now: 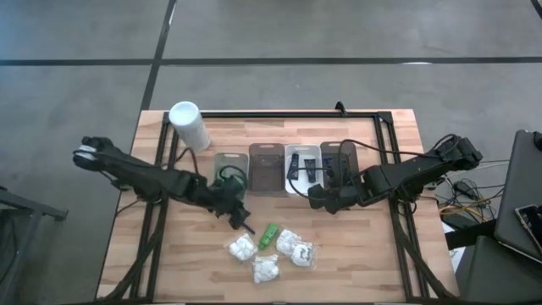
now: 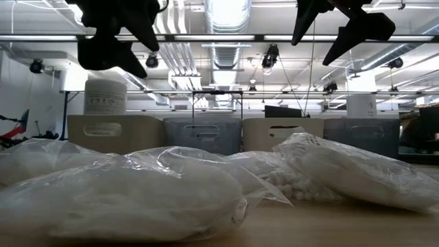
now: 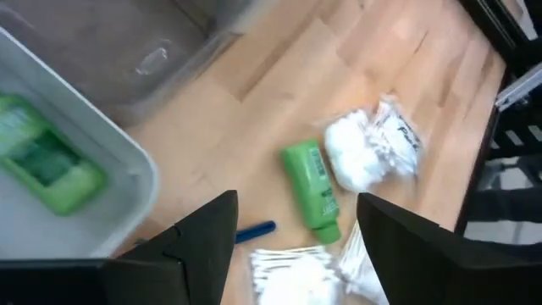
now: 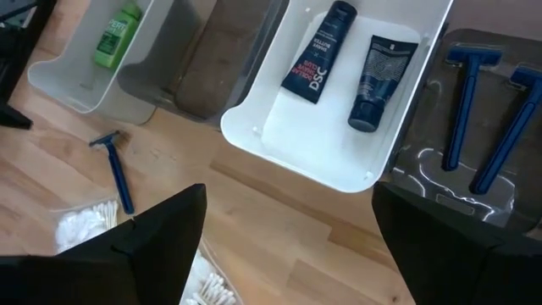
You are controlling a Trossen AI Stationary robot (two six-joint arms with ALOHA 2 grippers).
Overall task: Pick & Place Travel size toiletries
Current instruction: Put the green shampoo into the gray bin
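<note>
My left gripper (image 1: 240, 217) (image 3: 296, 203) is open and hangs above the table just in front of the leftmost tray. Past its fingers a green bottle (image 3: 312, 193) (image 1: 268, 235) lies flat on the wood, with white crinkly packets (image 3: 373, 148) (image 1: 296, 247) beside it. A blue razor (image 4: 114, 169) lies on the table next to them. My right gripper (image 1: 315, 200) (image 4: 290, 191) is open, above the near edge of the white tray (image 4: 254, 127). That tray holds two dark tubes (image 4: 320, 51). Another green bottle (image 4: 117, 34) lies in the leftmost tray, and two blue razors (image 4: 464, 110) lie in the rightmost one.
Four trays (image 1: 265, 169) stand in a row across the middle of the table, the second one with nothing in it. A tall white cylinder (image 1: 190, 125) stands at the far left corner. A black frame (image 1: 279, 114) runs along the table's edges. Packets (image 2: 171, 192) fill the low view's foreground.
</note>
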